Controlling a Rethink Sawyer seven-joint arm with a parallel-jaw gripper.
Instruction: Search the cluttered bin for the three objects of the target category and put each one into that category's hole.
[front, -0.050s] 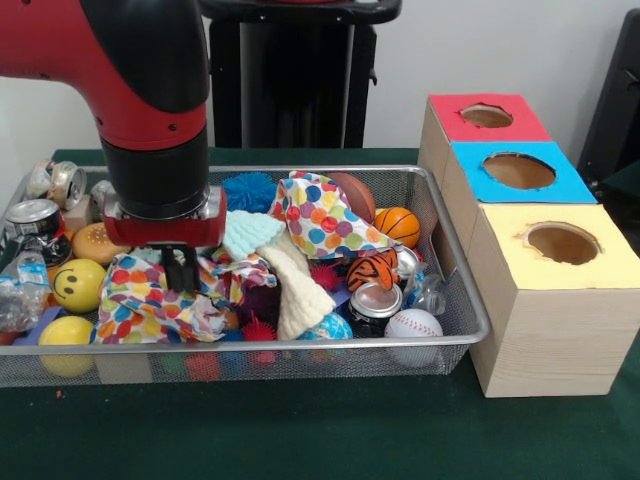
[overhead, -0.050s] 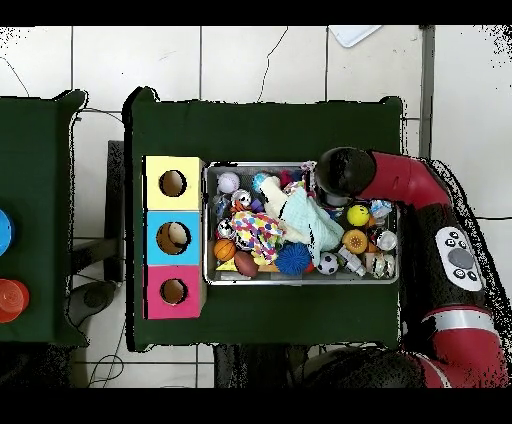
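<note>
gripper (front, -0.050s: 181, 268): down in the wire bin (front, -0.050s: 455, 300), fingertips in plain view in front of the polka-dot cloth (front, -0.050s: 160, 298). The dark fingers (front, -0.050s: 188, 270) sit close together, barely any gap, and cloth bunches up right at the tips. Looks like a pinch on the fabric, but the contact isn't clear, so honestly can't tell if it's really got hold.

why there: my guess is it's going for the cloth to pull it off whatever's underneath. The fabric blankets part of that side of the bin, so digging makes sense.

cloth stuff: a second polka-dot cloth (front, -0.050s: 322, 215) is heaped up beyond the fingers toward the boxes, and a pale knitted piece (front, -0.050s: 285, 265) lies just beside the fingers on that same side.

balls: smiley ball (front, -0.050s: 78, 284) and a plain yellow ball (front, -0.050s: 66, 332) sit on the other side of the fingers. Mini basketball (front, -0.050s: 398, 226), tiger-striped ball (front, -0.050s: 372, 269) and baseball (front, -0.050s: 413, 324) are well apart, at the box end.

cans: one soda can (front, -0.050s: 375, 304) next to the baseball, a couple more crushed cans (front, -0.050s: 36, 222) in the far corner on the smiley side.

holes: red box (front, -0.050s: 488, 118), blue box (front, -0.050s: 518, 172), yellow box (front, -0.050s: 562, 243) in a row, touching the bin's end. From overhead there seems to be something inside the blue hole (overhead, -0.050s: 173, 237); can't make out what.

target: the category isn't given, so can't say which pile counts. Nothing is being carried toward a hole right now.
</note>
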